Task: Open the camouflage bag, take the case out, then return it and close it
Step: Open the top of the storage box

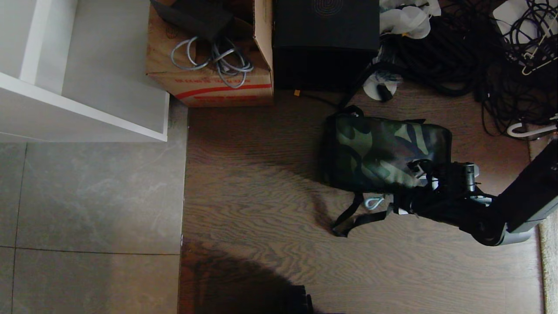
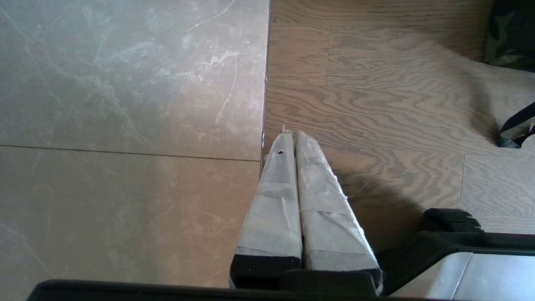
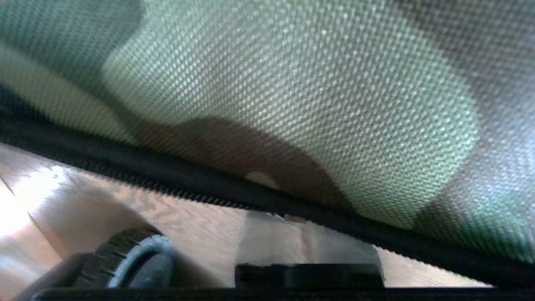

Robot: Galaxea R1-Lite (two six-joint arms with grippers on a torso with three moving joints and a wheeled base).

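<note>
The camouflage bag [image 1: 383,148] lies zipped shut on the wood floor, with its black strap [image 1: 353,218] and a white zipper pull [image 1: 374,202] trailing at its near side. My right gripper [image 1: 418,172] sits at the bag's near right edge. In the right wrist view its taped fingers [image 3: 267,238] are pressed together, and the gripper [image 3: 292,217] is shut with its tips at the black zipper band [image 3: 209,188] under the camouflage fabric [image 3: 292,83]. What lies between the tips is hidden. The case is out of view. My left gripper [image 2: 292,133] hangs shut and empty over the floor seam.
A brown cardboard box [image 1: 209,83] with grey cables and a tall black box [image 1: 324,43] stand behind the bag. Tangled black cables [image 1: 479,56] lie at the back right. A white shelf unit [image 1: 87,87] stands on the grey tiles at the left.
</note>
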